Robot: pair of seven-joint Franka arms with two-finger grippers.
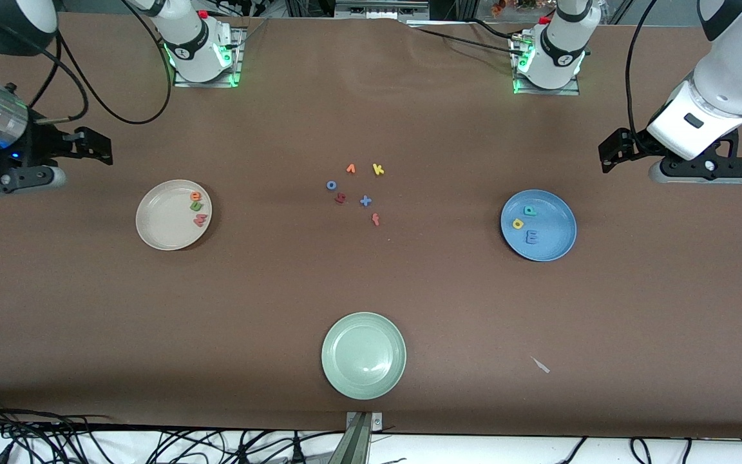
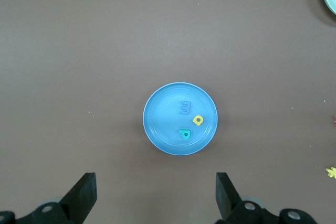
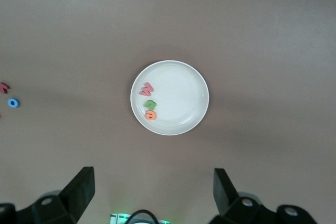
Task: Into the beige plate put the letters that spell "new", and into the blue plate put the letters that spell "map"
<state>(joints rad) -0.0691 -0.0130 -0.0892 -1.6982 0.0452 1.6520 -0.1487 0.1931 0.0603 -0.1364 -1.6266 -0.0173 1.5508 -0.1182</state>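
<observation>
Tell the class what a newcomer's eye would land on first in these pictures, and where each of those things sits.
Three plates stand out on the brown table: the beige plate toward the right arm's end holding three foam letters, the blue plate toward the left arm's end holding three more, and a pale green plate nearest the front camera. Between the first two lies a cluster of loose letters. The left gripper and right gripper hang open above their plates.

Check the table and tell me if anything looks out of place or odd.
One oddity: a small pale scrap lies on the bare table, nearer the front camera than the blue plate; it looks like litter. Otherwise things look tidy: three letters in the blue plate, three in the beige plate, spare letters clustered mid-table.
</observation>
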